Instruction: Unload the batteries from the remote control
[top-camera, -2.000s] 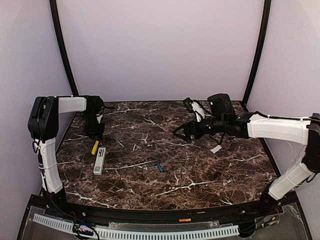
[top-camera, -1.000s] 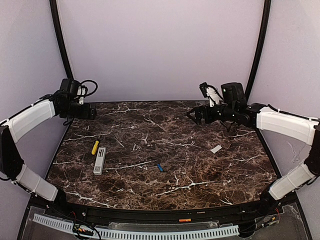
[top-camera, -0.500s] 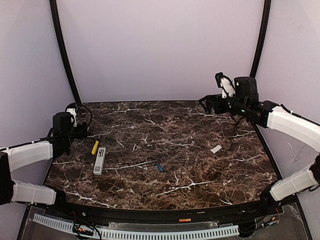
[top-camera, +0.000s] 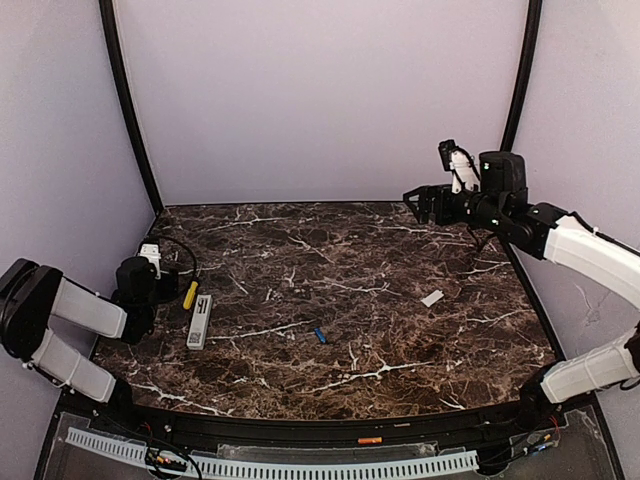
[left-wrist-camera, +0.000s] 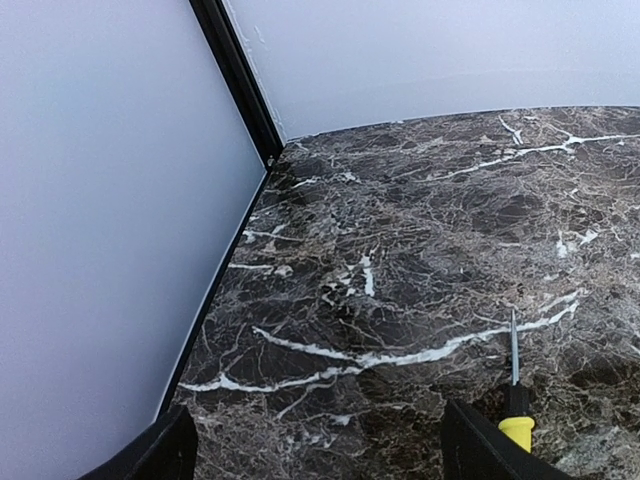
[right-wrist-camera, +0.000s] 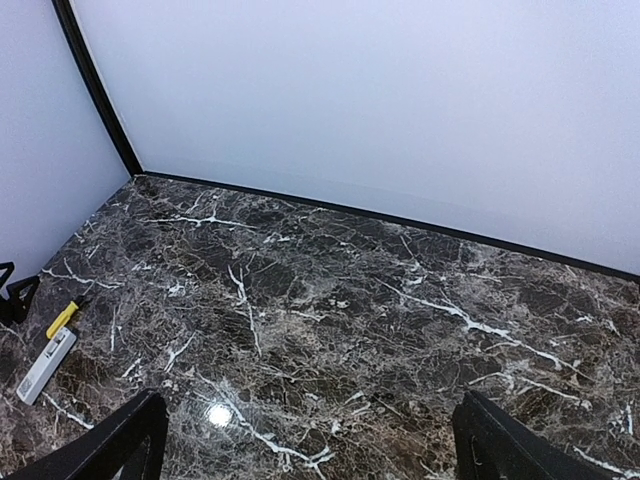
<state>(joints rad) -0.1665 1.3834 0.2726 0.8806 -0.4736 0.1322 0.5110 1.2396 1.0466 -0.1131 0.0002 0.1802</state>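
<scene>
Black-fingered left pincer (left-wrist-camera: 318, 420) gapes wide and empty, low beside the yellow stick tool (left-wrist-camera: 517, 425). The right pincer (right-wrist-camera: 310, 405), equally wide, hovers far right. The white remote control (top-camera: 200, 320) lies beside that tool, with one blue battery (top-camera: 320, 335) mid-tabletop (top-camera: 400, 260).

Top view and both wrists overlook table (top-camera: 400, 262).

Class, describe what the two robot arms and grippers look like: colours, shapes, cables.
Both the left arm and right arm have white tubular links joined by black joints. A black cable loops at each wrist beside a small white part. The left gripper and right gripper have black fingers.
</scene>
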